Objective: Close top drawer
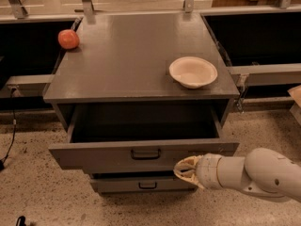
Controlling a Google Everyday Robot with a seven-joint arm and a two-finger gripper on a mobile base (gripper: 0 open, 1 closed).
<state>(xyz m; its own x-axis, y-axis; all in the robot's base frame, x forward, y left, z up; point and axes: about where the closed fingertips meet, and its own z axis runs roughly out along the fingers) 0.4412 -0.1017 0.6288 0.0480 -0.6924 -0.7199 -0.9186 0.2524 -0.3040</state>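
The top drawer (108,157) of a gray cabinet is pulled out, showing a dark empty box behind its wide flat front with a small dark pull handle (145,153). My gripper (184,170) comes in from the lower right on a white arm (256,173). Its tip is at the lower right part of the top drawer front, right of the handle and just above the lower drawer (141,184).
A beige bowl (193,71) sits on the cabinet top (127,55) at the right. A red apple (68,39) lies at the top's far left edge. Metal rails run behind and beside the cabinet. A black cable (10,140) lies on the speckled floor at left.
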